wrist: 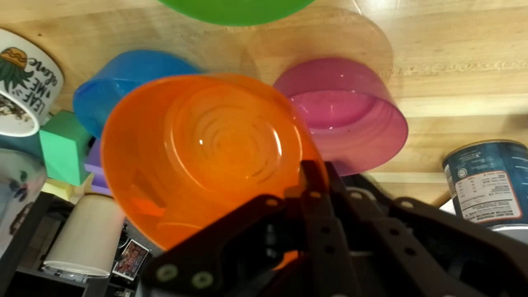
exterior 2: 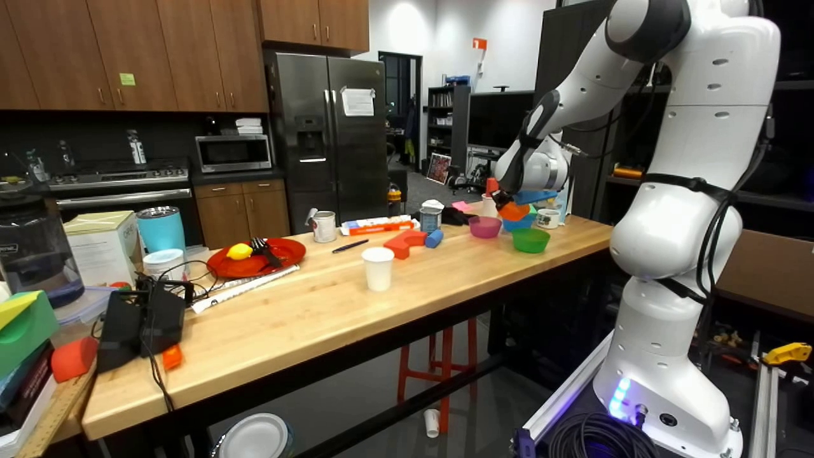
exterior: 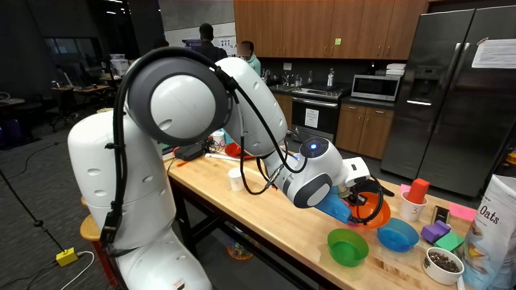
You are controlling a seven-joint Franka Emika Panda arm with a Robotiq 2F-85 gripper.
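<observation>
I see the gripper (wrist: pixel 318 175) pinching the rim of a translucent orange bowl (wrist: pixel 231 140) between its nearly closed fingers (wrist: pixel 324 231), tilted above the wooden tabletop (exterior 2: pixel 305 324) near the pink bowl (exterior 2: pixel 484 227) and blue bowl (exterior: pixel 398 235), while a green bowl (exterior: pixel 348 247) and a white lettered pot (exterior: pixel 442 266) rest nearby.

1. Orange bowl (wrist: pixel 231 136): round, shiny, see-through, with rings in its flat bottom.
2. Tilted, pinched at its rim.
3. Raised above the table (wrist: pixel 453 53), overlapping the blue bowl (wrist: pixel 99 99) in the wrist view.
</observation>
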